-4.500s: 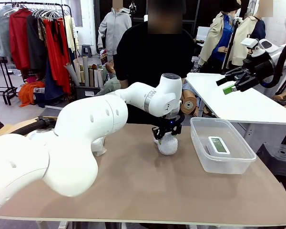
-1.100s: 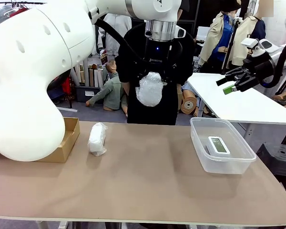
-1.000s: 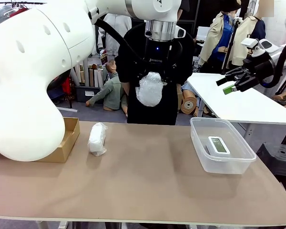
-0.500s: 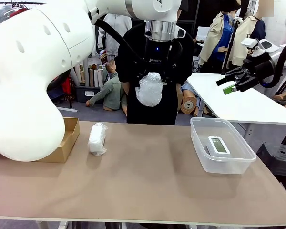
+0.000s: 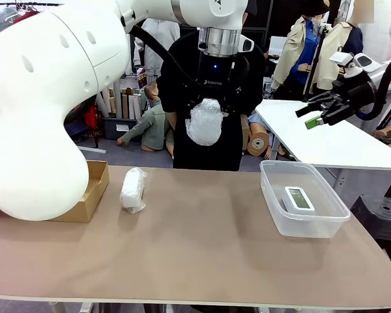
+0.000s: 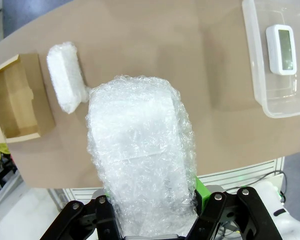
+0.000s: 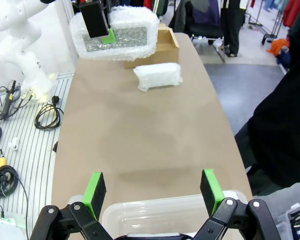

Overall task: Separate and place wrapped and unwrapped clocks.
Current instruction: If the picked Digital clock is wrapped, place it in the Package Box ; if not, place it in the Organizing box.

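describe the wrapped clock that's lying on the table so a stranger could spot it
Start at the brown table and find the open brown cardboard box at its left end. Just right of the box lies a white bubble-wrapped oblong lump. Its twin hangs high in the left arm's jaws; this one rests on the tabletop.

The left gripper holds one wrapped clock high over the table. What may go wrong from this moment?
1. The left gripper pinches the held wrapped clock at one end of its soft bubble wrap, high above the table; it might slip out and drop.
2. The other wrapped clock lies right beside the cardboard box; lowering toward the box could knock it.
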`<state>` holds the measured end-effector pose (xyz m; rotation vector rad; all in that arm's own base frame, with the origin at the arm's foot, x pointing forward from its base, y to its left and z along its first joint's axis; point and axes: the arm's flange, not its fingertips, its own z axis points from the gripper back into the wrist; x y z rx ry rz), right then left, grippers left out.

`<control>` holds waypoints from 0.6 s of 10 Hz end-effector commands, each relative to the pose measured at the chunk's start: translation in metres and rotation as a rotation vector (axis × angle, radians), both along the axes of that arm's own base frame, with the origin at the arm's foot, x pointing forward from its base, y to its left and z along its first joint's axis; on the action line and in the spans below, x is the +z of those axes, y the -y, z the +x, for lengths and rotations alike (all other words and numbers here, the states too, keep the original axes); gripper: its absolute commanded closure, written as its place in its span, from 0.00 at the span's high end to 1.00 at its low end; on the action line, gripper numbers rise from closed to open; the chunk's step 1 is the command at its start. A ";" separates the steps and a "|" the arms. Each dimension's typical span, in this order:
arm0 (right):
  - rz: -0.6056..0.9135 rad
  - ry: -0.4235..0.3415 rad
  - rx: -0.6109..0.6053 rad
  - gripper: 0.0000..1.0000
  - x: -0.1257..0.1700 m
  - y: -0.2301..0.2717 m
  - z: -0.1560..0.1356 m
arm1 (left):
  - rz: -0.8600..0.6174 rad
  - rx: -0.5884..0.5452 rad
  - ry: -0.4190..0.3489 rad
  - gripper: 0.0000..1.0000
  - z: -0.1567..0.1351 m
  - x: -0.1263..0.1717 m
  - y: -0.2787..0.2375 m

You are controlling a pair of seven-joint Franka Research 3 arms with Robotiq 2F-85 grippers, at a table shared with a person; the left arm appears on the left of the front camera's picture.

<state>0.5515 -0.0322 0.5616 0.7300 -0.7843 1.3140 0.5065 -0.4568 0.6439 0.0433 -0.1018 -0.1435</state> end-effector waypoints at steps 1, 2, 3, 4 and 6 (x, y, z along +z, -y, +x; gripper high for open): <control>0.002 0.004 0.000 1.00 0.002 0.000 0.000 | -0.007 0.000 -0.002 0.00 -0.001 0.004 -0.002; 0.002 0.004 0.000 1.00 0.002 0.000 0.000 | -0.007 0.000 -0.002 0.00 -0.001 0.004 -0.002; 0.002 0.004 0.000 1.00 0.002 0.000 0.000 | -0.007 0.000 -0.002 0.00 -0.001 0.004 -0.002; 0.002 0.004 0.000 1.00 0.002 0.000 0.000 | -0.007 0.000 -0.002 0.00 -0.001 0.004 -0.002; 0.002 0.004 0.000 1.00 0.002 0.000 0.000 | -0.007 0.000 -0.002 0.00 -0.001 0.004 -0.002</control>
